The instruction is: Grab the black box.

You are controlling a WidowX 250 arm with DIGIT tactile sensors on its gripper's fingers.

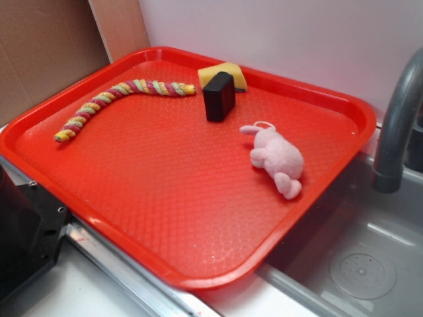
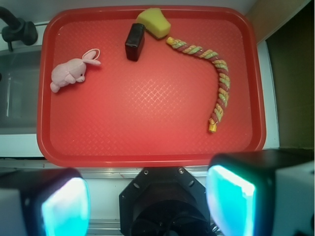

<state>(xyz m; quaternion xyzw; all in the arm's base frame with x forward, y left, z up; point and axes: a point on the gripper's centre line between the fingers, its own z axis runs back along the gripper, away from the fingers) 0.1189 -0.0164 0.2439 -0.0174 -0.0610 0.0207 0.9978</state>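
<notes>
**Two fingers apart, nothing between them**

Only the two fingertips (image 2: 64, 206) of the gripper (image 2: 147, 204) show, cut off at the wrist view's bottom edge, spread wide and empty, hanging off the red tray's (image 2: 147, 155) near rim. The black box (image 2: 135, 42) stands at the far end, touching the half-hidden yellow sponge (image 2: 154, 22).
</notes>
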